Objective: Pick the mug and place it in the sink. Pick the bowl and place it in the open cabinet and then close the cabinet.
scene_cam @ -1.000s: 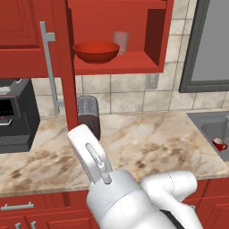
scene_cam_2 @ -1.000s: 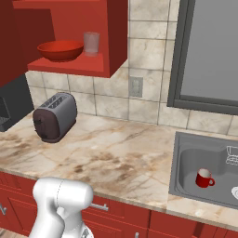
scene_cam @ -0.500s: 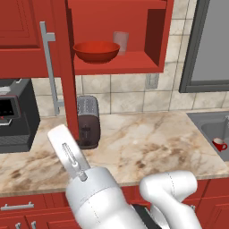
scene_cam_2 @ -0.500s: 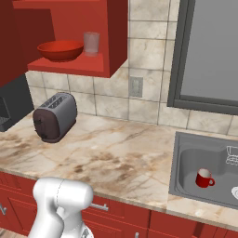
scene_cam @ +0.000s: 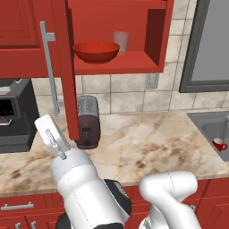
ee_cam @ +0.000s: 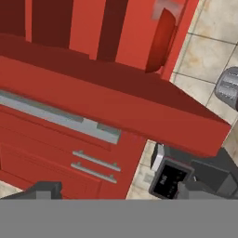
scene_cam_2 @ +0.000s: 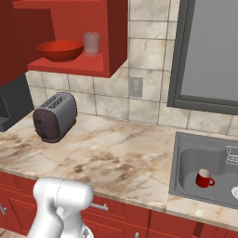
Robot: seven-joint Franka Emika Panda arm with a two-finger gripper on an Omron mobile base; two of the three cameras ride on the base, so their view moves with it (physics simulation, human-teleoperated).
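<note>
Bowl (scene_cam: 95, 51) shelved, mug (scene_cam_2: 203, 178) in the sink (scene_cam_2: 186, 160), cabinet (scene_cam: 156, 36) door (scene_cam: 66, 71) open.
We see the door's edge jutting over the tabletop (scene_cam_2: 116, 158) before the toaster (scene_cam: 87, 120), the arm low at the tabletop's front edge; marble right of it lies open. Our pincer (ee_cam: 116, 193) seems spread wide, holding nothing, though only its tips show.

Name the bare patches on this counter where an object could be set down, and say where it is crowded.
The widest free patch is the marble counter between the toaster and the sink. It is crowded at the left end, where the toaster, the open cabinet door and a black appliance stand close together. The sink holds the mug.
</note>
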